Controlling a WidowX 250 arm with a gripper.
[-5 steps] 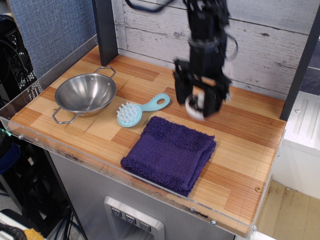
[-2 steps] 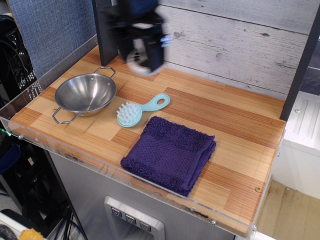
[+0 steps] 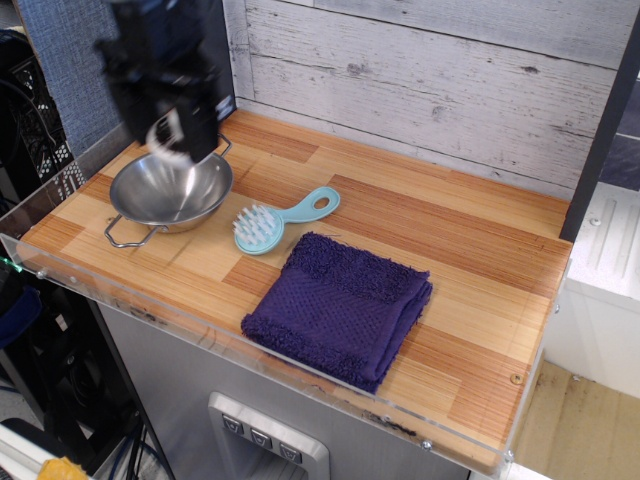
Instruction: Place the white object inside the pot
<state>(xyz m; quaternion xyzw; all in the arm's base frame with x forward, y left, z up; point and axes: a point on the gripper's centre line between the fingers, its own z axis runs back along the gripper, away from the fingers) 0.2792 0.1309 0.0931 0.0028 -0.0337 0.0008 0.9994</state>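
Observation:
The pot point(image 3: 160, 195) is a shallow shiny steel bowl with two wire loop handles, at the left of the wooden table. My black gripper point(image 3: 170, 135) hangs just above its far rim, blurred by motion. It is shut on the white object point(image 3: 166, 136), a small round white piece that shows between the fingers, above the pot and not touching it. The object's dark top and knob are hidden by the fingers.
A light-blue brush point(image 3: 280, 221) with white bristles lies right of the pot. A folded purple towel point(image 3: 338, 306) lies at the front centre. A dark post point(image 3: 212, 50) stands behind the pot. A clear acrylic lip point(image 3: 250, 345) edges the table front.
My gripper has carried the white object from above the towel's far edge leftward across the table, past the post, to just above the pot.

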